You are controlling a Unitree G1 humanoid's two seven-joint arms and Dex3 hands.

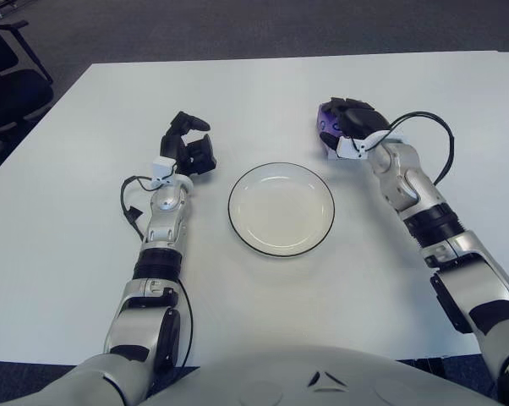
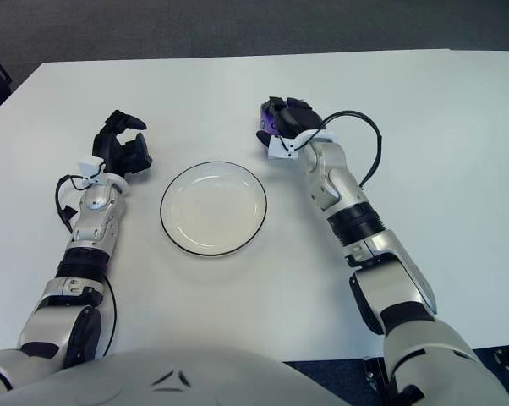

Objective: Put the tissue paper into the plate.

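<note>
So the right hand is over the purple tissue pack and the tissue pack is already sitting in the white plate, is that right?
Not quite. The right hand is over the purple tissue pack, but the pack sits on the white table, beyond the round white plate with a dark rim, which holds nothing. The left eye view shows the gap between them. The left hand shows left of the plate.
</note>
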